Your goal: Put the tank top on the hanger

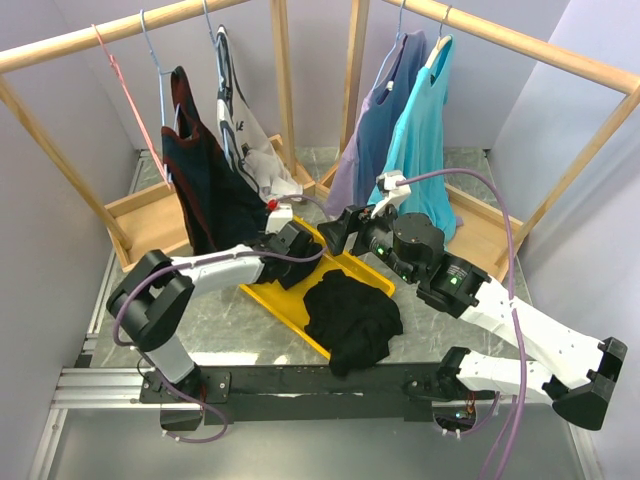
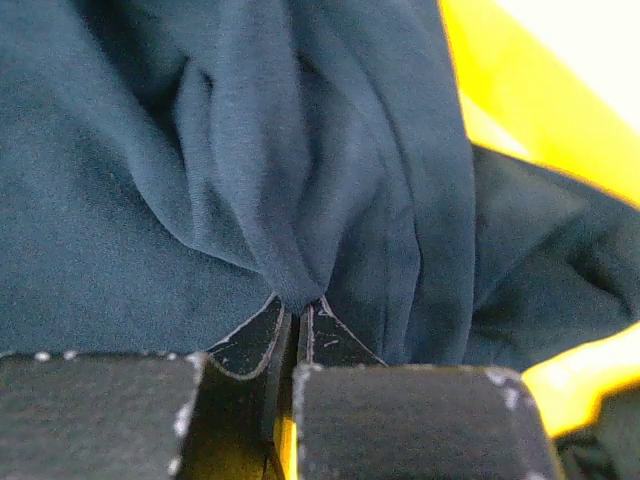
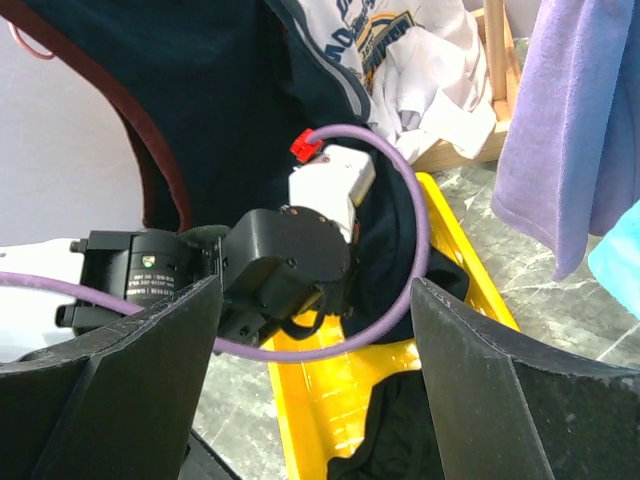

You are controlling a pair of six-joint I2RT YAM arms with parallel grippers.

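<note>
Where left hand pinches tank top

Navy tank top (maroon trim)

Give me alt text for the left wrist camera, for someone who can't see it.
The left gripper is shut, pinching a fold of the dark navy tank top, which fills most of the view. A yellow tray shows at right.
</note>
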